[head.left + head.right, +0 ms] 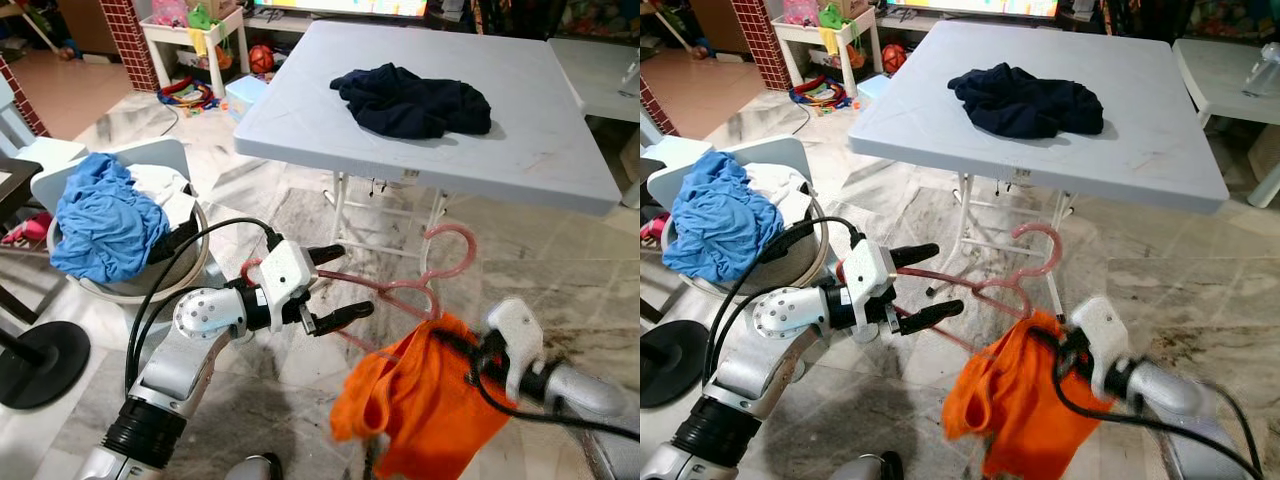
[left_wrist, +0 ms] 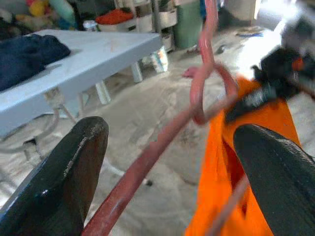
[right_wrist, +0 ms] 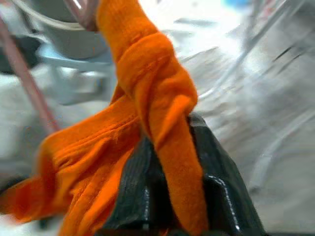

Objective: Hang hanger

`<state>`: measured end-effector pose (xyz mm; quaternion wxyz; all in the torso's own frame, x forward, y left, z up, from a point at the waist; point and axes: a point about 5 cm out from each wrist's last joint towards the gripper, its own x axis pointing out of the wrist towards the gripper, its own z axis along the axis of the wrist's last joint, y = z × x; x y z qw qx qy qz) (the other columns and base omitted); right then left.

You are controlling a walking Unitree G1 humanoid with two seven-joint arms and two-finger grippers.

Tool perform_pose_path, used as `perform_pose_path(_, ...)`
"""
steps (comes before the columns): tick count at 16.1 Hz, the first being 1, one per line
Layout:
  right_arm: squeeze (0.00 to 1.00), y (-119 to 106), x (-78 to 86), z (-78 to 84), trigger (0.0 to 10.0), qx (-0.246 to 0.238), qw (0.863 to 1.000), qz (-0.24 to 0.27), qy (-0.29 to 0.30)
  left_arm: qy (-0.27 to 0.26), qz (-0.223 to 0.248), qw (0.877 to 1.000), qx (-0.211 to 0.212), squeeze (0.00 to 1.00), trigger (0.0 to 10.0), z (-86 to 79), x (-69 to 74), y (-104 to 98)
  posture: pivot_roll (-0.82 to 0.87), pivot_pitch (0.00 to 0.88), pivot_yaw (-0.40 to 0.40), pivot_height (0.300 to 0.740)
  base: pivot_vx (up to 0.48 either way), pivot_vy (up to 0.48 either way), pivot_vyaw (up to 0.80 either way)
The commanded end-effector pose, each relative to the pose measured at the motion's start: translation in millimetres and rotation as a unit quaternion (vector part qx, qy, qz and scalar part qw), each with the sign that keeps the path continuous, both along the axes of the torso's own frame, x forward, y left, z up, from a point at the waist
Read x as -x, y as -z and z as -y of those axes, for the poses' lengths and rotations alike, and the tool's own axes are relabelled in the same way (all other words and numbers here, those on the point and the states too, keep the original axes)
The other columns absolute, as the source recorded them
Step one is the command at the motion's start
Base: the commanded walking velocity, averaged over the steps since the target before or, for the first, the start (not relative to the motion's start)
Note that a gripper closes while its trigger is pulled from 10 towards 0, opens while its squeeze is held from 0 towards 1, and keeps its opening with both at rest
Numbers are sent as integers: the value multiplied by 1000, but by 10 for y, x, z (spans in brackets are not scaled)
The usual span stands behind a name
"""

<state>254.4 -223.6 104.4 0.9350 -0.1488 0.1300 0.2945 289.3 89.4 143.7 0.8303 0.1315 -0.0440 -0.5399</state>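
Nowhere legible writing on hanger (image 1: 400,285), orange garment (image 1: 415,400).

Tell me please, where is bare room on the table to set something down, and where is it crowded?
The grey table is bare along its near edge and on both sides of the dark cloth heaped near its middle. The crowded place is the basket, heaped with blue cloth. In front, the left gripper is open around the pink hanger, and the right gripper grips the orange cloth.
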Motion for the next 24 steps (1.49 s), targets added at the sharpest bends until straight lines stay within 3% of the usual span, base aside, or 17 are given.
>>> perform_pose_path(1, 0, -427, -187, 223, 10000, 25, 989, 128, 62, -20, -39, 998, -43, 0, 10000, -167, 32, 243, -28, 82, -12, 740, 0, 0, 0)
perform_pose_path(2, 0, -517, -216, 246, 10000, 64, 983, 168, 42, -27, -43, 997, -52, 0, 10000, -220, 21, 280, -27, 82, -11, 740, 0, 0, 0)
perform_pose_path(3, 0, -627, -263, 333, 10000, 96, 973, 206, 35, -38, -44, 997, -59, 1000, 10000, -286, 4, 307, -25, 82, -11, 740, 0, 0, 0)
perform_pose_path(5, 0, -872, -382, 449, 10000, 173, 946, 271, 41, -44, -47, 996, -68, 1000, 10000, -351, -8, 328, -23, 85, -17, 740, 0, 0, 0)
perform_pose_path(6, 0, -991, -442, 466, 10000, 182, 935, 299, 51, -51, -46, 995, -68, 1000, 10000, -361, -18, 331, -20, 86, -21, 740, 0, 0, 0)
perform_pose_path(9, 0, -1107, -529, 467, 10000, 199, 922, 330, 36, -54, -47, 996, -60, 1000, 10000, -343, -12, 337, -17, 88, -28, 740, 0, 0, 0)
perform_pose_path(11, 0, -1015, -572, 495, 10000, 200, 928, 308, 60, -43, -78, 996, -27, 1000, 10000, -250, 61, 318, -15, 89, -29, 740, 0, 0, 0)
perform_pose_path(12, 0, -964, -586, 467, 10000, 214, 924, 308, 75, -65, -73, 995, 10, 1000, 10000, -187, 55, 274, -14, 88, -28, 740, 0, 0, 0)
perform_pose_path(14, 0, -912, -561, 356, 10000, 200, 926, 317, 53, -142, -6, 989, -25, 1000, 10000, -234, -74, 284, -11, 88, -24, 740, 0, 0, 0)
perform_pose_path(16, 0, -830, -506, 253, 10000, 208, 923, 324, 7, -159, 56, 983, -70, 1000, 10000, -287, -120, 292, -18, 88, -21, 740, 0, 0, 0)
perform_pose_path(17, 0, -789, -505, 297, 10000, 211, 926, 313, 17, -162, 49, 983, -64, 1000, 10000, -286, -116, 293, -21, 88, -20, 740, 0, 0, 0)
perform_pose_path(18, 0, -765, -506, 341, 10000, 209, 931, 299, 28, -146, 47, 986, -66, 1000, 10000, -248, -87, 291, -20, 86, -20, 740, 0, 0, 0)
perform_pose_path(21, 0, -514, -401, 334, 10000, 224, 950, 214, -31, -77, 34, 995, -52, 1000, 10000, -126, 5, 196, -22, 87, -18, 740, 0, 0, 0)
perform_pose_path(24, 0, -301, -339, 386, 10000, 261, 951, 158, -57, -20, 14, 999, -38, 1000, 10000, 21, 144, 112, -17, 90, -21, 740, 0, 0, 0)
